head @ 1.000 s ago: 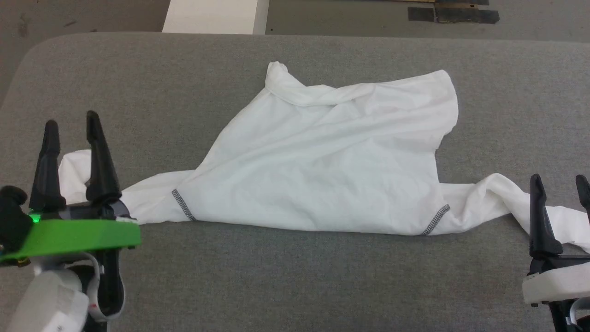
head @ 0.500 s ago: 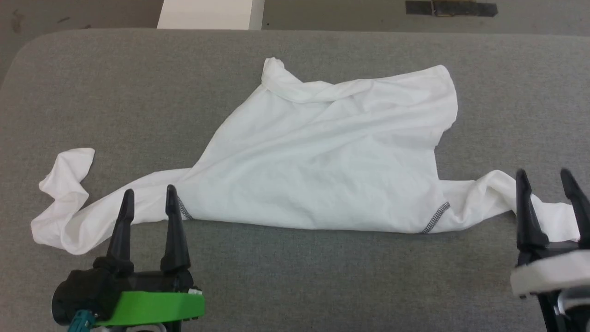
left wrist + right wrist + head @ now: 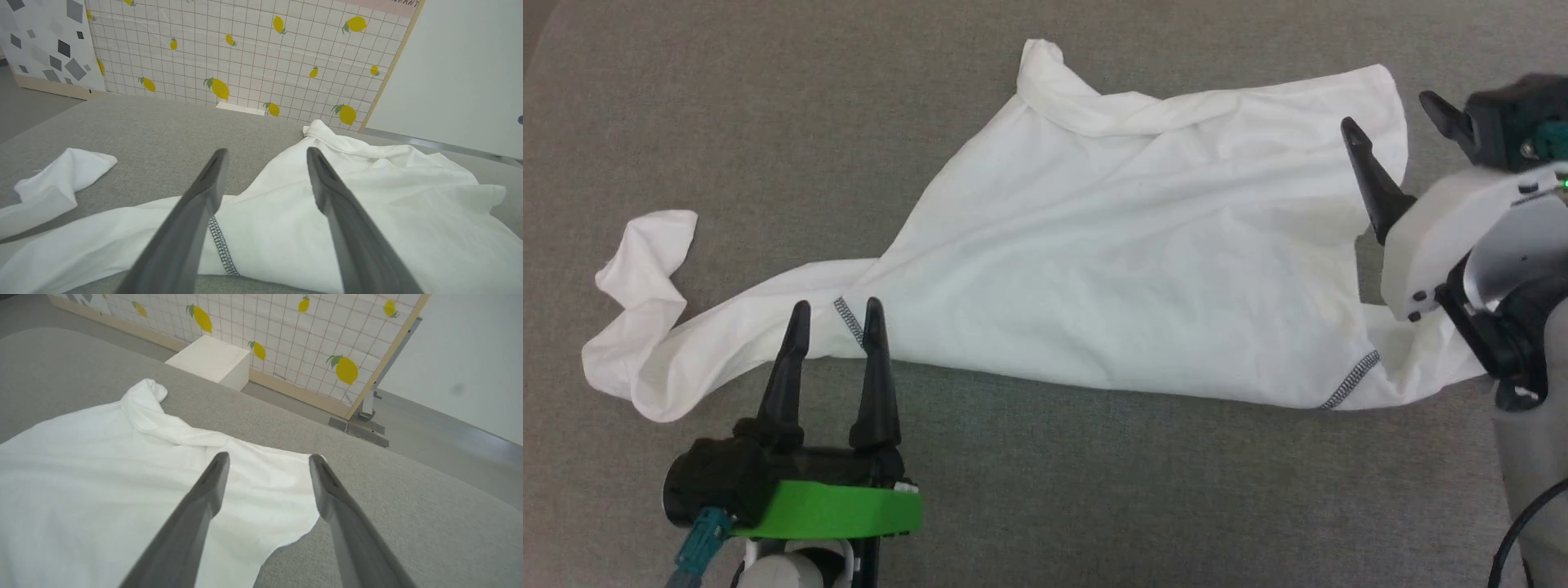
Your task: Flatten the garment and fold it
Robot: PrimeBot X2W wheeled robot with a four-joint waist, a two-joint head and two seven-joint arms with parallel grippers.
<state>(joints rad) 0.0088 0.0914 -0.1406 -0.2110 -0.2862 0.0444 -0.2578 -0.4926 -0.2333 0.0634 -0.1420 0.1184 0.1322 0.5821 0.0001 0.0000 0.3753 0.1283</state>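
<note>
Shirt (image 3: 1127, 245) lies wrinkled on grey table (image 3: 768, 122).
My left gripper (image 3: 837, 304) is open at the shoulder seam (image 3: 849, 320), my right gripper (image 3: 1387, 110) open over the far corner (image 3: 1380, 82), so I can pull it flat.

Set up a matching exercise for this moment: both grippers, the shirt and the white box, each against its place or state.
Things:
1. left gripper
2. right gripper
3. garment
4. white box

Places or states:
A. beside the lemon-print panel, beyond the grey surface
B. open, tips by a zigzag seam
C. spread out, wrinkled, on the grey surface
D. open, at the garment's far right corner

Pairs: 1-B; 2-D; 3-C; 4-A
</note>
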